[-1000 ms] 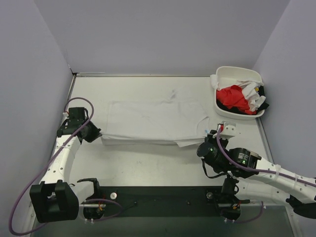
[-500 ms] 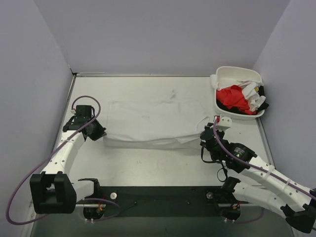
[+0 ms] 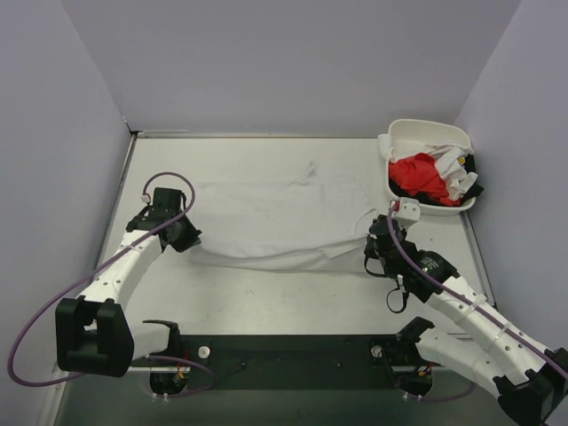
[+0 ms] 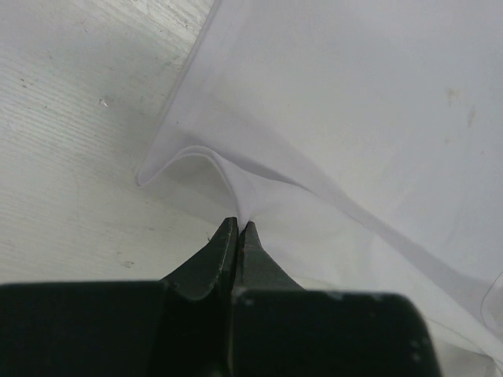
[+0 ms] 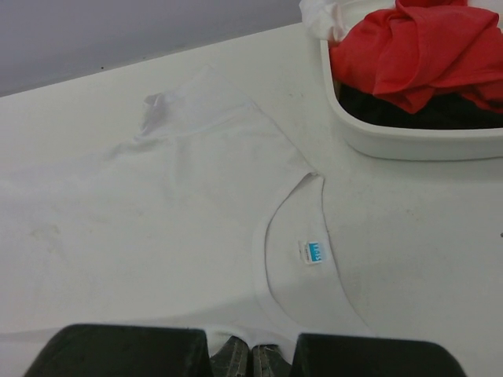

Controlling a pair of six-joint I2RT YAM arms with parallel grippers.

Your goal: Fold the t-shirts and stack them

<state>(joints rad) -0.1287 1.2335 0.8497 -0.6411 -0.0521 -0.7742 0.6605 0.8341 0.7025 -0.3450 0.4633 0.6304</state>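
Slippage is the chief risk: the shirt (image 3: pixel 275 213) is held only by thin pinches of its near edge, one in the closed jaws of the left gripper (image 4: pixel 238 226), one in those of the right gripper (image 5: pixel 250 349), and uneven pulling could skew the fold. It is spread on the tabletop (image 3: pixel 266 297) beside the tub (image 3: pixel 417 124), with its long axis running toward the tub and its collar at the end nearest it.
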